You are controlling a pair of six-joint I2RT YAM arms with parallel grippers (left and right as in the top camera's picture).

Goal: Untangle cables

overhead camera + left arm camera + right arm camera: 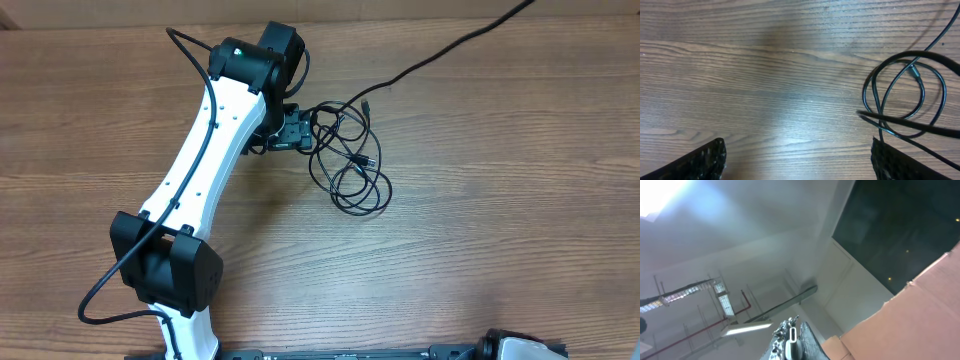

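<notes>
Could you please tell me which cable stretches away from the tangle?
The cable running to the overhead view's top-right edge; the other cables lie looped beside the left gripper.

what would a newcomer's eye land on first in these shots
The long white left arm stretches diagonally across the wooden table, its jaws spread wide at the edge of a loose tangle of thin black cables near the middle. The right wrist view is the odd one: it looks up at a ceiling rather than the table.
</notes>
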